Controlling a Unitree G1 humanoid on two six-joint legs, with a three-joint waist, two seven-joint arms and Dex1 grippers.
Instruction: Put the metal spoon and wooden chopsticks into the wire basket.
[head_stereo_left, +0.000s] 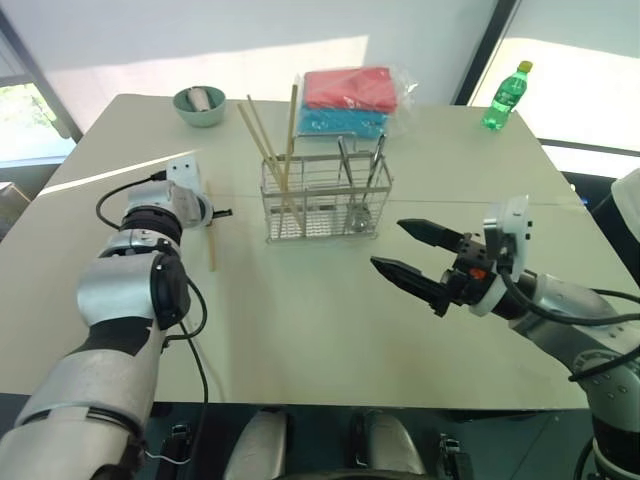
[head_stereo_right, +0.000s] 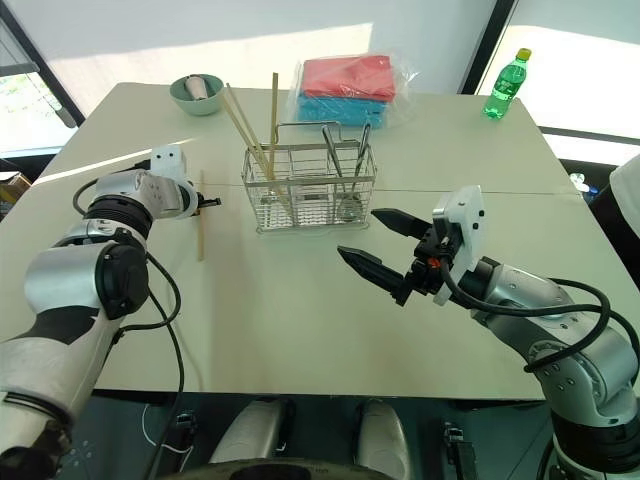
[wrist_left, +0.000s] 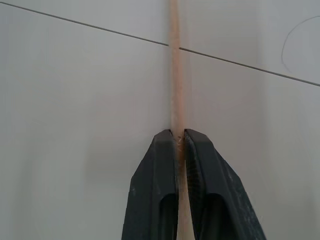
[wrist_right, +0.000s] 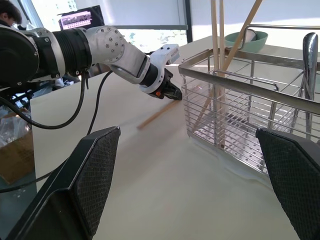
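One wooden chopstick (head_stereo_left: 210, 243) lies flat on the white table to the left of the wire basket (head_stereo_left: 325, 203). My left gripper (head_stereo_left: 222, 212) is down near its middle, shut on the stick; the left wrist view has the black fingertips (wrist_left: 161, 142) pinched on the pale wood (wrist_left: 174, 75). Several more chopsticks (head_stereo_left: 266, 142) stand leaning in the basket's left compartment. The metal spoon (head_stereo_left: 358, 214) stands in the right compartment beside other metal utensils. My right gripper (head_stereo_left: 387, 243) hovers open and empty in front of the basket, to its right.
A green bowl (head_stereo_left: 199, 105) sits at the back left. A plastic pack of red and blue cloths (head_stereo_left: 348, 100) lies behind the basket. A green bottle (head_stereo_left: 505, 97) stands at the far right corner. A table seam runs across under the basket.
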